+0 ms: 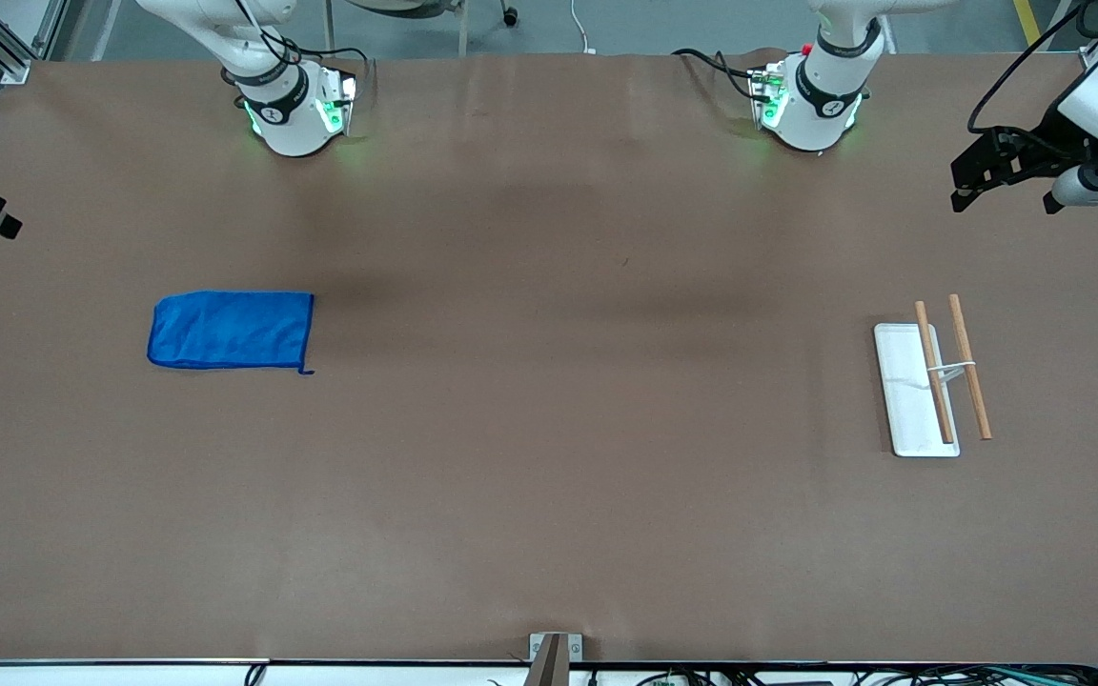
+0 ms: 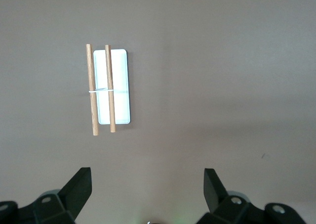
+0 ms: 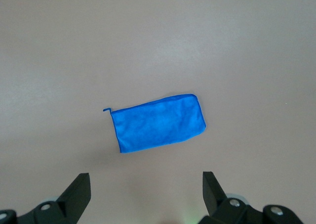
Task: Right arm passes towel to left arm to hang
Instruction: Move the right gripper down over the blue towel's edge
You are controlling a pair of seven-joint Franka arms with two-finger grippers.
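Brown table (image 1: 549, 495), matte covering, faint creases. Blue towel (image 1: 230, 330) lies flat on it toward the right arm's end, folded to a rectangle, small loop at one corner. Toward the left arm's end: a white rectangular base plate (image 1: 909, 400) flat on the surface, carrying a rack of two parallel wooden rods (image 1: 951, 370) joined by a thin white crosspiece.

We see a soft, matt blue cloth towel (image 1: 231, 330) with a stitched hem, a matt brown table covering (image 1: 549, 476), two bare wooden rods (image 1: 953, 370) over a smooth white base (image 1: 904, 400), and glossy white arm shells (image 1: 287, 105) with black bands.
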